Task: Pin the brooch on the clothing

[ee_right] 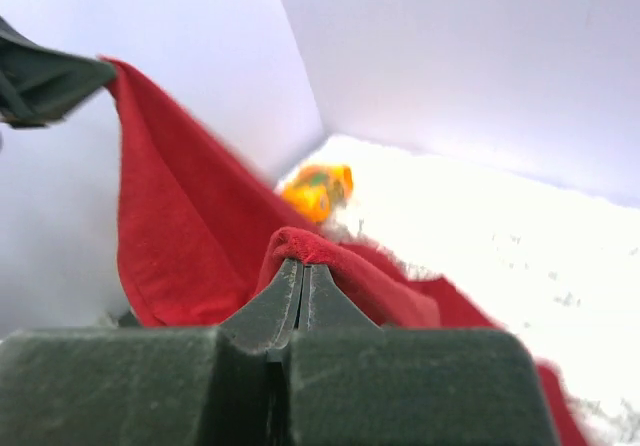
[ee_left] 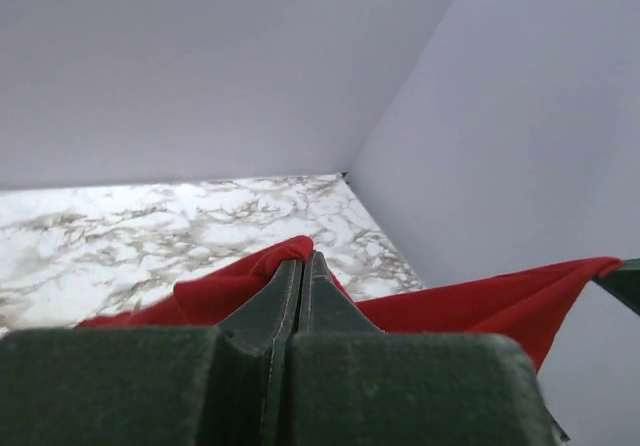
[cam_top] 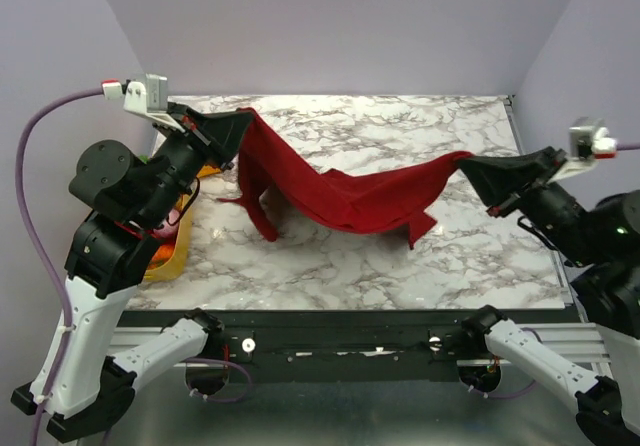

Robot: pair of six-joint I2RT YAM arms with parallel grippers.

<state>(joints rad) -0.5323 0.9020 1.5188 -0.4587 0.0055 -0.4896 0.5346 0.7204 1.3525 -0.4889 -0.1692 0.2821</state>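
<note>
left gripper point(cam_top: 242, 117): raised, jaws closed | right gripper point(cam_top: 466, 164): raised, jaws closed | arms spread apart

Top view: high above 6 o'clock table edge, facing 12 o'clock over white-grey veined marble tabletop point(cam_top: 400, 266). Left wrist view: close, high, facing 3 o'clock. Right wrist view: likewise, facing 9 o'clock. All share dark red cloth T-shirt point(cam_top: 340, 201).
</note>
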